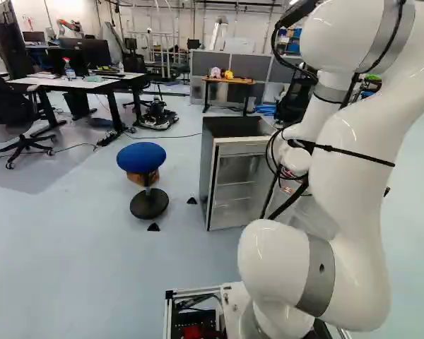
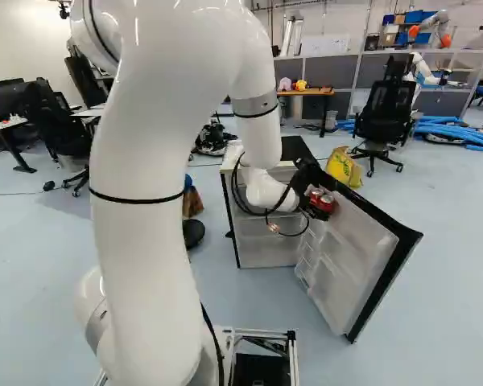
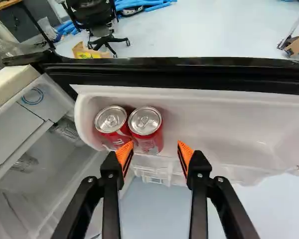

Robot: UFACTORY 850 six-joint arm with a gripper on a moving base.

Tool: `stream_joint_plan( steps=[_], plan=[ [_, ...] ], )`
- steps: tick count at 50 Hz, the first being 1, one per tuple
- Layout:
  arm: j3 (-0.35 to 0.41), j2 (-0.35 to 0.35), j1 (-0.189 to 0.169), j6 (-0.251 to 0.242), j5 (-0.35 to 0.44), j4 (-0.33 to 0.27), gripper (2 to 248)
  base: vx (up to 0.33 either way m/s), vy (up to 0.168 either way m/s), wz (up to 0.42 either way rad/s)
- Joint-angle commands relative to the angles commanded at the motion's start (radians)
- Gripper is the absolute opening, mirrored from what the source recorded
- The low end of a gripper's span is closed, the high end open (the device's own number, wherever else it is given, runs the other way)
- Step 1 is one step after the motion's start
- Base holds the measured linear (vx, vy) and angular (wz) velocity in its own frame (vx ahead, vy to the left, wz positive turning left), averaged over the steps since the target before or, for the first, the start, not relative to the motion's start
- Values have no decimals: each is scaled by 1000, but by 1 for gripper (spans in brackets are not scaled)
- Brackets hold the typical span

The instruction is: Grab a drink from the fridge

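Jaws of the gripper point(image 3: 155, 149) stand apart, presumably to straddle one of two red cans point(image 3: 150, 143) upright at the far end of the door shelf point(image 3: 214, 124) (right of the fridge point(image 2: 266, 241)).

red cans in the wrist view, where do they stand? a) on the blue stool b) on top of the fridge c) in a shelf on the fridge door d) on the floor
c, since both red cans stand side by side at one end of the white shelf on the open fridge door.
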Motion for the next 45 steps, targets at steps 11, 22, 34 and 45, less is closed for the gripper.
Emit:
stream_joint_plan(
  steps=[11,22,34,45],
  plan=[
    [0,0,0,0,29,0,143,0,0,0],
    [0,0,0,0,49,0,143,0,0,0],
    [0,0,0,0,72,0,143,0,0,0],
    [0,0,0,0,74,0,143,0,0,0]
  ],
)
